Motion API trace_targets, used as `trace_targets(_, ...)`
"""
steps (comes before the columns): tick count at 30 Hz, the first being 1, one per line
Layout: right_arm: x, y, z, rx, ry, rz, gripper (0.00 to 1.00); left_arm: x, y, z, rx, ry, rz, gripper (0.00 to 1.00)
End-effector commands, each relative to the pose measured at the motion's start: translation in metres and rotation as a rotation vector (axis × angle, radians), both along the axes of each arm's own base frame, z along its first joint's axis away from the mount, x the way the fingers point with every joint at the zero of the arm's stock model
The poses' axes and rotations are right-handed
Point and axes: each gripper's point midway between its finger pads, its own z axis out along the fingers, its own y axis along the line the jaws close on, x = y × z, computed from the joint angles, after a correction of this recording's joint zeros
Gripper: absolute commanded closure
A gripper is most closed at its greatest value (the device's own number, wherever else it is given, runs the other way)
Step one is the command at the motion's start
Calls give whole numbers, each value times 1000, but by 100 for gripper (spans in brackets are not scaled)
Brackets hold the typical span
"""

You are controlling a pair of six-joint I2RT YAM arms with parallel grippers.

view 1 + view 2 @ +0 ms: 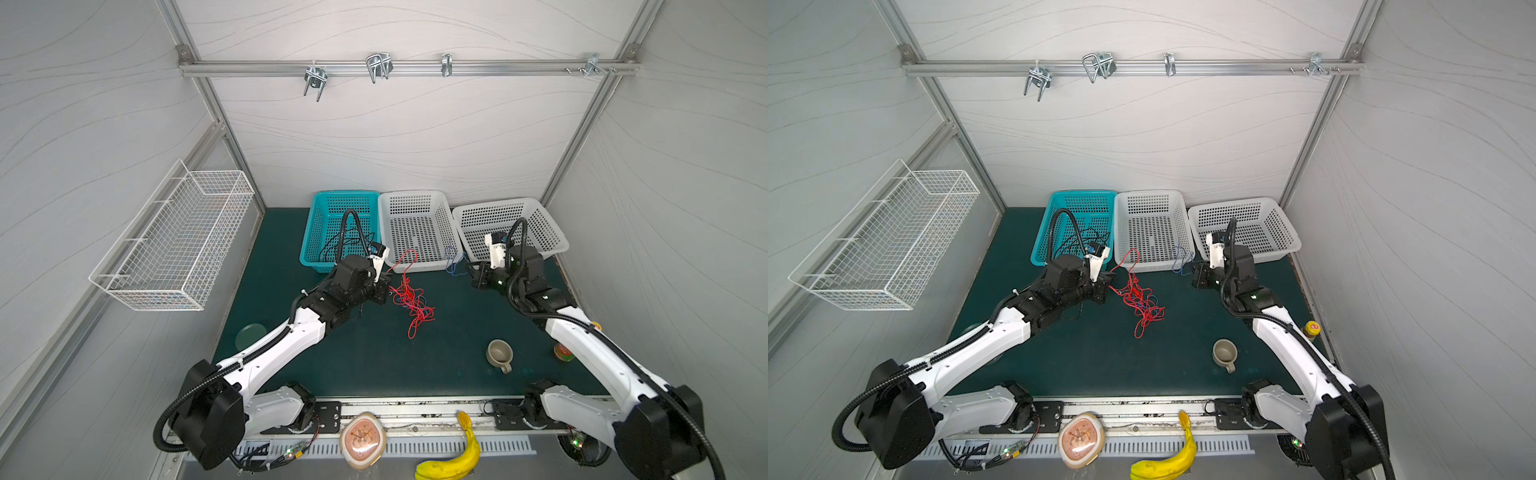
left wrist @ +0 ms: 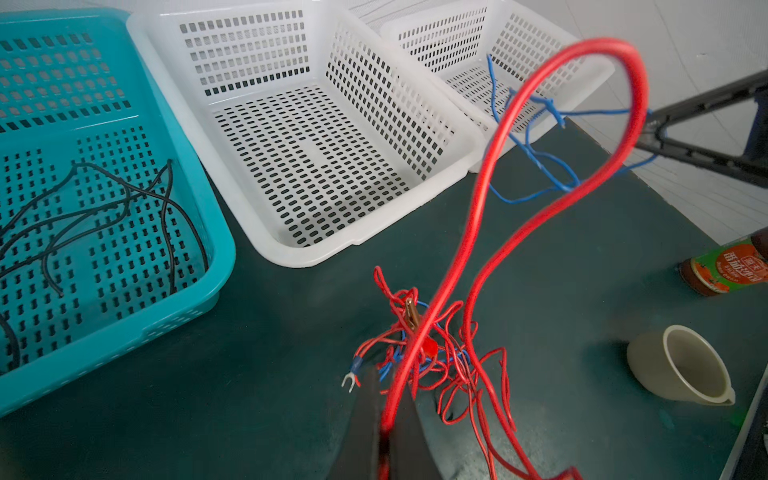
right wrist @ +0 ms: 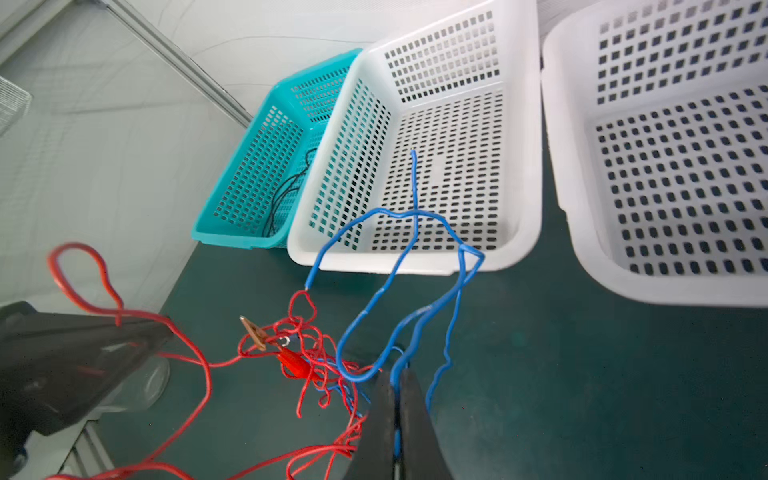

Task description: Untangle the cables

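Left wrist view: left gripper clamps red cable, bottle label's Chinese script visible only here; right wrist view: right gripper pinches blue cable.

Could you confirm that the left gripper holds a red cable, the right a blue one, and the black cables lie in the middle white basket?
Not quite: the black cables lie in the teal basket, as the left wrist view shows. The left gripper does hold a red cable, the right gripper a blue cable.
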Motion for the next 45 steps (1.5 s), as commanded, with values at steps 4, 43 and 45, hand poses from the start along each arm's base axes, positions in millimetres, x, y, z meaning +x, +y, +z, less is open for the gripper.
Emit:
trace_targets(4, 40, 39, 27, 36, -73, 75, 100, 2, -9, 11, -49, -47, -39, 100)
trace_targets(43, 33, 75, -33, -190, 12, 130, 59, 19, 13, -26, 55, 7, 115, 100)
trace_targets(45, 21, 74, -36, -191, 19, 142, 57, 17, 18, -33, 62, 22, 137, 100)
